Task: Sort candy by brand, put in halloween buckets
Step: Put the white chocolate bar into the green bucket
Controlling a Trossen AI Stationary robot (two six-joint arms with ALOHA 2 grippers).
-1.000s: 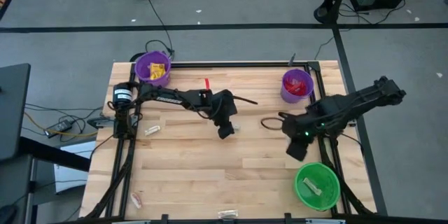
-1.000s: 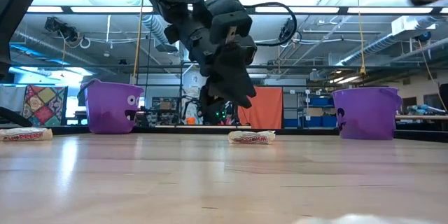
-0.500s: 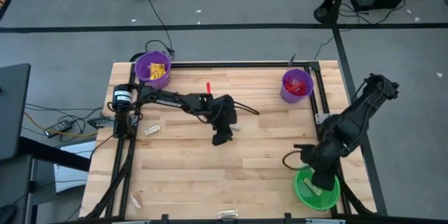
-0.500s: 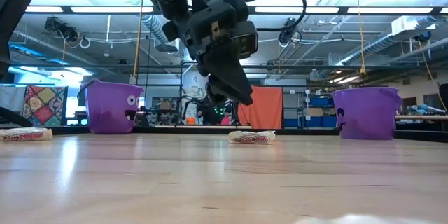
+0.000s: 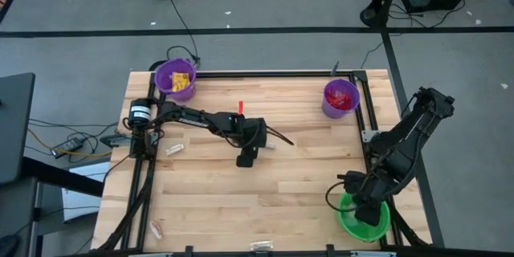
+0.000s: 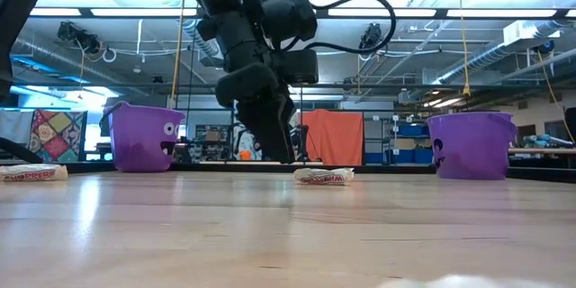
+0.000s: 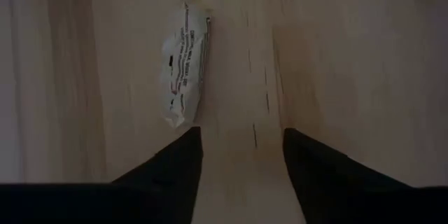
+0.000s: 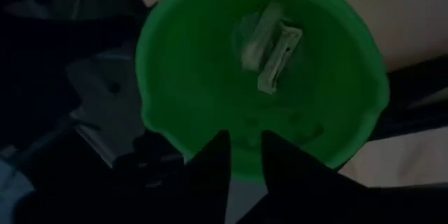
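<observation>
My left gripper (image 5: 245,159) (image 6: 279,151) hangs open just above the middle of the table, pointing steeply down. A white wrapped candy (image 7: 183,70) (image 6: 324,176) lies flat on the wood beyond its fingertips, untouched. My right gripper (image 5: 365,207) (image 8: 241,155) hovers over the green bucket (image 8: 203,77) at the near right, fingers slightly apart with nothing between them. Pale wrapped candy (image 8: 269,45) lies on that bucket's floor. The purple bucket (image 5: 175,79) at the far left holds yellow candy; the purple bucket (image 5: 340,98) at the far right holds red candy.
Loose candy lies on the table: a white one (image 5: 174,149) at the left, and others near the front edge (image 5: 157,228) (image 5: 261,246). A black frame rail (image 5: 371,128) runs along the right side.
My right gripper has swung from the table's right middle toward the near edge and now stands over the green bucket. My left gripper has rolled about its own axis, sunk a little and shifted slightly toward the table's left, beside the white candy, which has stayed put.
</observation>
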